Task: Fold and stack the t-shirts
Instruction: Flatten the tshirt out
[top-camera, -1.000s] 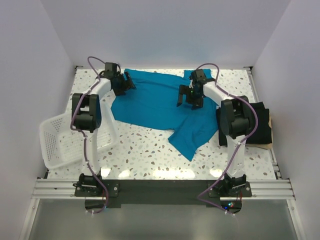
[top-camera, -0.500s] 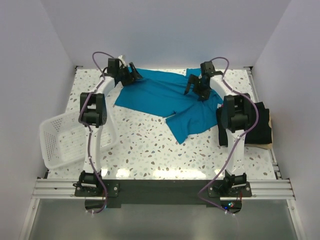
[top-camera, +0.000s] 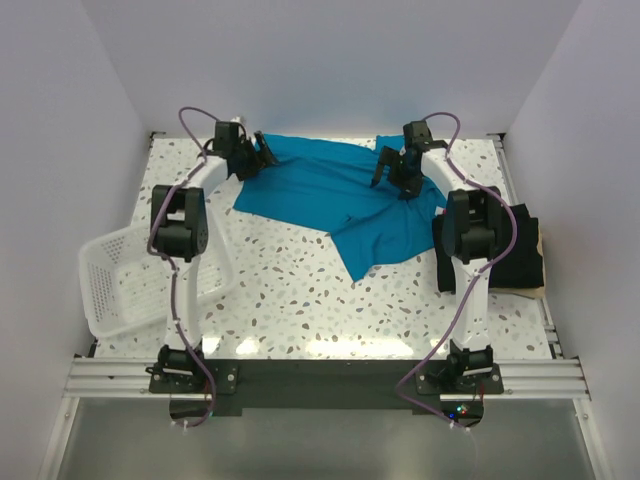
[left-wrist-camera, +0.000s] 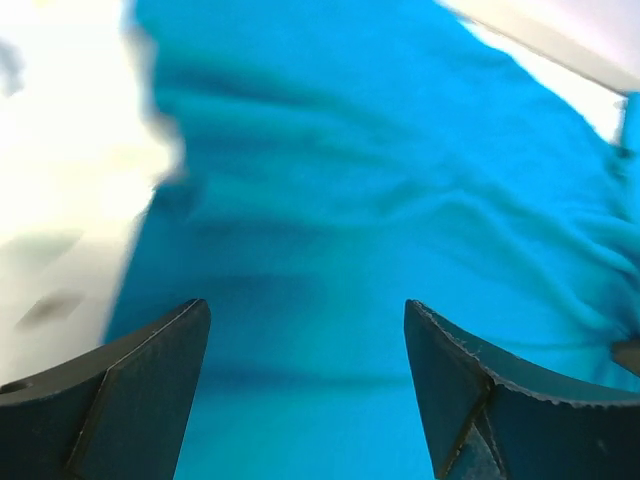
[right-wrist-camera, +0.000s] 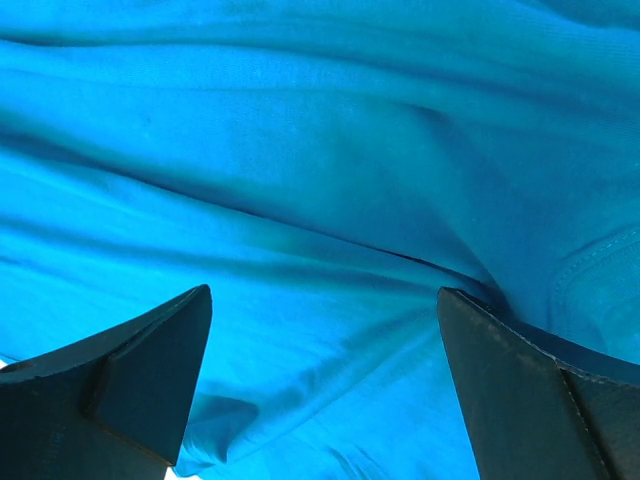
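Note:
The teal-blue t-shirt (top-camera: 320, 185) lies rumpled across the far part of the speckled table, with one flap reaching toward the middle. My left gripper (top-camera: 262, 153) is open over its far left edge. In the left wrist view (left-wrist-camera: 305, 310) the jaws stand wide apart with teal cloth (left-wrist-camera: 400, 150) beneath them. My right gripper (top-camera: 386, 170) is open over the shirt's far right part. The right wrist view (right-wrist-camera: 325, 295) shows wrinkled teal cloth (right-wrist-camera: 300, 150) between the spread jaws. The black t-shirt (top-camera: 518, 240) lies folded at the right edge, partly behind the right arm.
A white mesh basket (top-camera: 100, 250) sits tilted at the left edge of the table beside the left arm. The speckled table (top-camera: 290, 300) is walled in by white panels at the back and on both sides.
Both grippers moved toward the far edge over the last second, and the teal shirt shifted back and to the right with them. Little has changed in the last half second.

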